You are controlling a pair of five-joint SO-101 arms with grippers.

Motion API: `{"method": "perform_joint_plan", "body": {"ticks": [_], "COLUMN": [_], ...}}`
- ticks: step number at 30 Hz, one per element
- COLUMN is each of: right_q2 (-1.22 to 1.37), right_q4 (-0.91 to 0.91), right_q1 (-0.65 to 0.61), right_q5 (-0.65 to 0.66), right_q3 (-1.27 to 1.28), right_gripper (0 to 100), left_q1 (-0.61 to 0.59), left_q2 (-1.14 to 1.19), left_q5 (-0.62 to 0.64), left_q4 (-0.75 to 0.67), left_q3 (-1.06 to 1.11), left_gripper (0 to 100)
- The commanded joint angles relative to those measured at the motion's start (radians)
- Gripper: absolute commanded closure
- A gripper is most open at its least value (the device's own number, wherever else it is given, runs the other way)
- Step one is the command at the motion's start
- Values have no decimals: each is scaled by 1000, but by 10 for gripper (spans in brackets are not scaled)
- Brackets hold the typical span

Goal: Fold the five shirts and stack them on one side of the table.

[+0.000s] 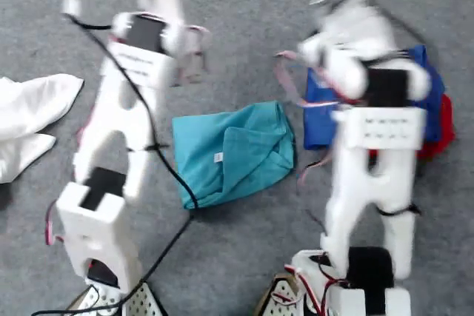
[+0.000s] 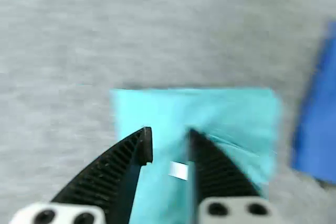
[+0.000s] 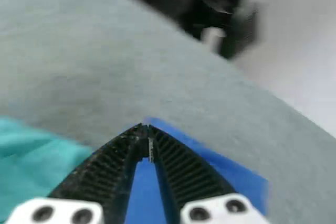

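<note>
At the far left edge of the grey surface (image 1: 244, 42), a white shirt (image 1: 29, 120) lies loose & unfolded, well apart from the rest. Next to it the left arm (image 1: 141, 49) stretches up the surface from its base at the near edge. In its wrist view the left claw (image 2: 169, 140) is part-open, a narrow gap btwn the two black fingers (image 2: 126, 161), w/ nothing in them. It hangs above the teal shirt (image 2: 231, 114); the tips sit over the cloth close to the shirt's small white tag (image 2: 178, 170), but well above it, not touching. In the high view the teal shirt (image 1: 233, 153) lies mid-surface, roughly folded, btwn the two arms. Just right of it is a blue shirt (image 1: 322, 116), lying on a red shirt (image 1: 441, 131) that peeks out at the right side; the right arm (image 1: 370, 86) stands over both. Right claw (image 3: 146, 132): closed, tips meeting, nothing seen held. It hangs above the blue shirt (image 3: 231, 177) near that shirt's edge, w/ the teal shirt (image 3: 37, 156) off to one side.
</note>
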Motion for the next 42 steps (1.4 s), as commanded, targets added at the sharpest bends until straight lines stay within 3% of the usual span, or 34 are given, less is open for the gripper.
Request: {"method": "perform_joint_plan", "body": {"ticks": [1, 7, 14, 21, 28, 42], "right_q2": [85, 332, 455, 473, 466, 510], "right_q4": [-15, -18, 115, 221, 72, -12], "right_q1": [-208, -358, -421, -421, -423, -458], "right_q5": [29, 11, 9, 15, 17, 15], "right_q3": [79, 54, 12, 24, 200, 197], "right_gripper": [995, 995, 996, 996, 996, 996], "left_q1": [-158, -311, -296, -351, -322, -301], "left_q2": [-16, -33, -51, -54, -54, -54], "left_q5": [-31, -91, -101, -100, -100, -101], "left_q4": [-58, -508, -809, -815, -819, -821], "left_q3": [190, 694, 910, 876, 873, 878], "left_gripper": [981, 982, 982, 982, 982, 982]}}
